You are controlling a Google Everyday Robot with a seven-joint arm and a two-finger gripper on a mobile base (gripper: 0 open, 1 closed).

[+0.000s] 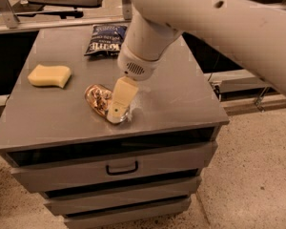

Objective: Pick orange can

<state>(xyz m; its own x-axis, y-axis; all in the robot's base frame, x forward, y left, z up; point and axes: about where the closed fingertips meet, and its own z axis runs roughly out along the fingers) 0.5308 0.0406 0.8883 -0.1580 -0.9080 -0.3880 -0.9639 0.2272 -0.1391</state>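
Note:
The orange can [99, 100] lies on its side on the grey cabinet top [181, 99], near the front middle. It is shiny orange-gold with dark mottled print. My gripper [117, 108] hangs from the big white arm [190, 18] and reaches down over the can's right end. Its cream finger [120, 98] covers that end of the can. The can rests on the cabinet top.
A yellow sponge [49, 75] lies at the left of the top. A dark blue chip bag [105, 39] lies at the back middle. The cabinet has drawers with a dark handle [121, 168] below. Beige floor lies to the right.

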